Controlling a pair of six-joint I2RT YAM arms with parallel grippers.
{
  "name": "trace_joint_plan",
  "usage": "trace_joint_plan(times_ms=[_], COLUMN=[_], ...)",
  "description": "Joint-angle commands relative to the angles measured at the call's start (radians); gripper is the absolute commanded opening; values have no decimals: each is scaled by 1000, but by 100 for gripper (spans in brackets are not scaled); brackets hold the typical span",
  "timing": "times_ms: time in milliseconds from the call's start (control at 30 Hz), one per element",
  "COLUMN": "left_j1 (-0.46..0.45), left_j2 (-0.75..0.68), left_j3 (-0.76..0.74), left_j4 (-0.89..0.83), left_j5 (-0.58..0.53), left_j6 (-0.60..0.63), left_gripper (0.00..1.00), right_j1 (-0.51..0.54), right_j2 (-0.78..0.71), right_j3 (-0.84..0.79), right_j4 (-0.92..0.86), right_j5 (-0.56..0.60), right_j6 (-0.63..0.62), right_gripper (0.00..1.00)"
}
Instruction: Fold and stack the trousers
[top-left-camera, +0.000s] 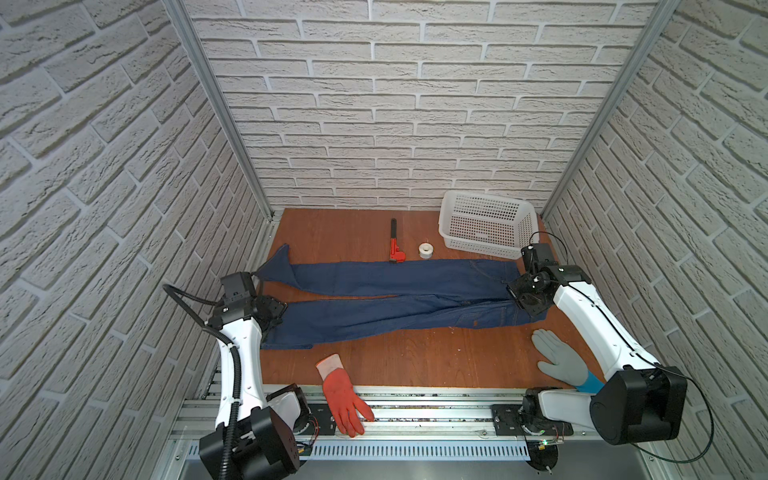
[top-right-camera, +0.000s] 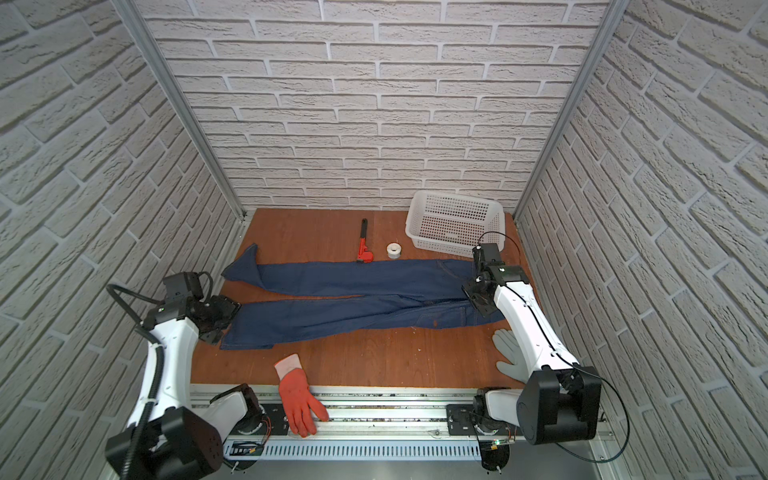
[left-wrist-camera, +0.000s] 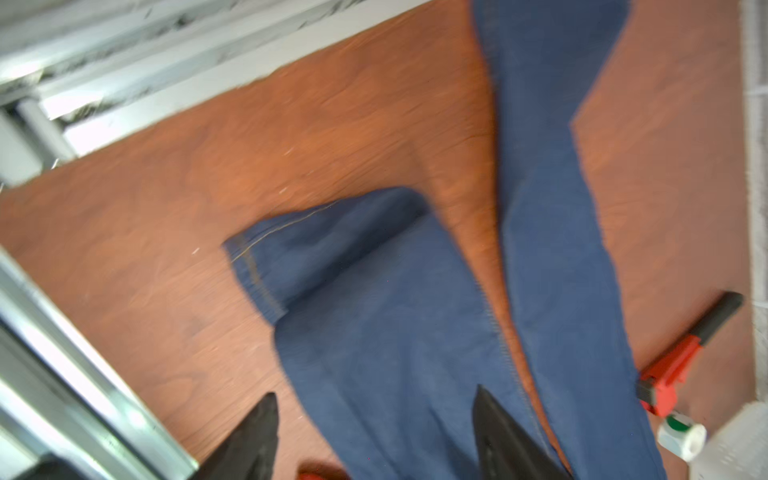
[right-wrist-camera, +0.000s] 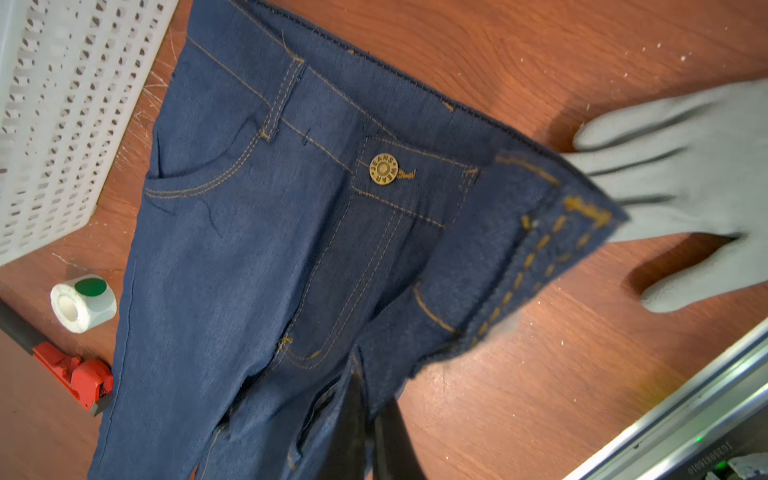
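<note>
Probably to anchor the waist, right fingers (right-wrist-camera: 390, 444) clench the jeans (right-wrist-camera: 232, 257); left fingers (left-wrist-camera: 253, 440) gape empty above a leg

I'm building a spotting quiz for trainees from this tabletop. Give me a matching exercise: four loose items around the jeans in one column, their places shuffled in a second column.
Items:
1 orange glove
2 grey glove
3 white basket
4 red wrench

Places:
A far right corner of the table
B partly over the near metal rail
C near right, fingers pointing toward the trousers waist
D by the trousers' far edge, beside the tape roll

Pairs: 1-B, 2-C, 3-A, 4-D
</note>
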Motion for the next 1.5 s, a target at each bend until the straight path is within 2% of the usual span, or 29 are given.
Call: trace_joint_plan(times_ms=[0, 167, 433, 800, 833, 933, 1033, 1133, 1233, 1333, 1467], left_j1=[30, 37, 31, 16, 18, 28, 31, 32, 35, 34, -8], left_j2=[-41, -54, 26, 129, 139, 146, 91, 16, -54, -96, -90], left_j3=[-89, -169, -215, -270, -262, -239, -208, -154, -107, -104, -157], left_j4=[-10, 33, 101, 212, 210, 199, 153, 65, -27, -72, -59], left_j5=[37, 72, 116, 66, 50, 41, 37, 31, 27, 61, 138], left_j6=[-34, -97, -100, -149, -145, -133, -133, -126, -113, -108, -122], left_gripper=[78, 73, 48, 42, 44, 67, 80, 85, 86, 79, 57], right_j1=[-23, -86, -169, -188, -192, -209, -224, -232, -239, -248, -253], right_j2=[9, 32, 126, 192, 190, 181, 168, 158, 154, 152, 157], right_j3=[-6, -18, 12, 8, 6, 9, 14, 13, 7, -1, -1], right_j4=[49, 95, 184, 232, 232, 228, 223, 221, 221, 229, 234], right_j5=[38, 14, -40, -72, -73, -72, -69, -71, -82, -91, -103], right_j6=[-18, -20, 16, 37, 36, 28, 20, 13, 12, 14, 15], right_gripper=[6, 6, 5, 6, 6, 6, 6, 5, 6, 6, 6])
